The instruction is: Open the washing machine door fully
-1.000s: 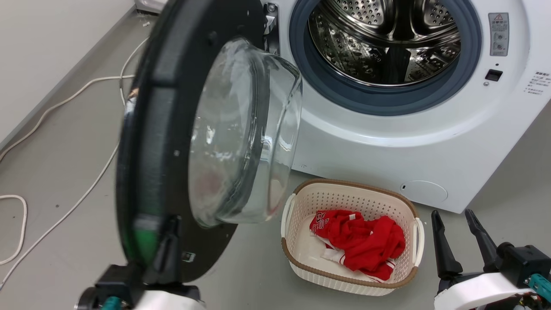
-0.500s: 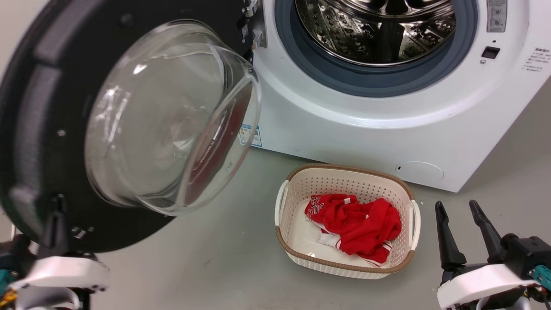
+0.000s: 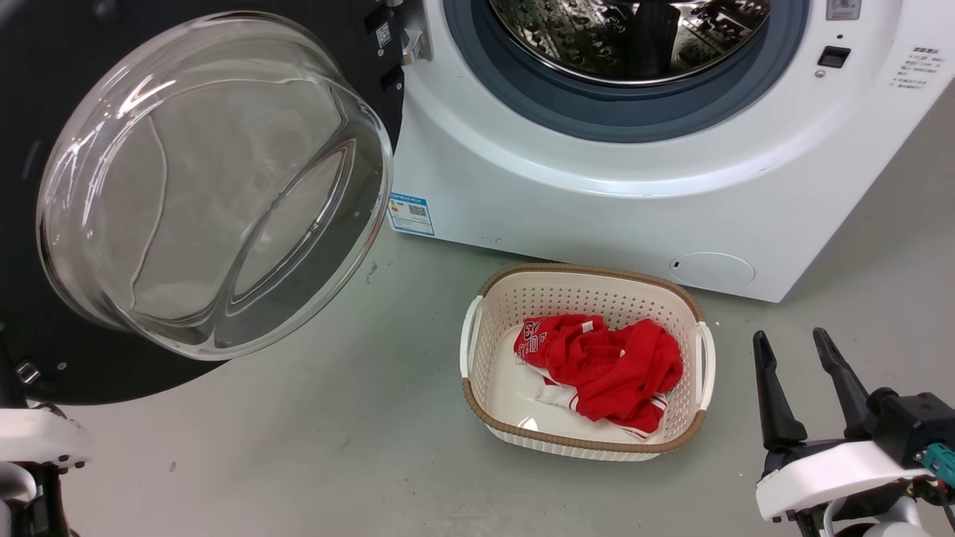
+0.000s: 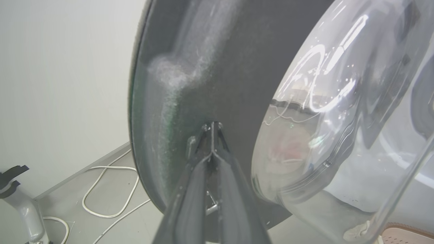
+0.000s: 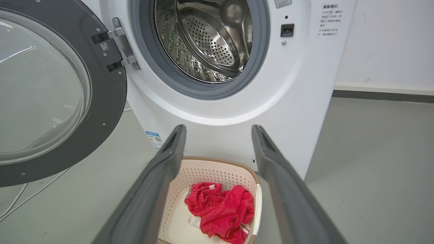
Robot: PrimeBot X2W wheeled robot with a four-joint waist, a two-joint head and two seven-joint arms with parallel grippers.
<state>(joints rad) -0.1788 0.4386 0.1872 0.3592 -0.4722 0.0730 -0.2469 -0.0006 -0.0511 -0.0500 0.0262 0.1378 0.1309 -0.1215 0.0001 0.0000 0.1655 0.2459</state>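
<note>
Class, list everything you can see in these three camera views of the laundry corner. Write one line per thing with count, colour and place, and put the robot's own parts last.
washing machine: 1, white, ahead of the robot.
washing machine door: 1, black with a clear glass bowl, hinged at the opening's left, swung wide.
drum: 1, steel, inside the opening.
gasket: 1, grey-blue, around the drum.
label sticker: 1, blue, low on the machine's front.
basket: 1, cream with a brown rim, on the floor before the machine.
clothing: 1 bundle, red, in the basket.
cable: at least 1, white, on the floor behind the door.
left gripper: 1, dark, shut, tips at the door's inner face.
right gripper: 1, dark, open, empty, right of the basket.
</note>
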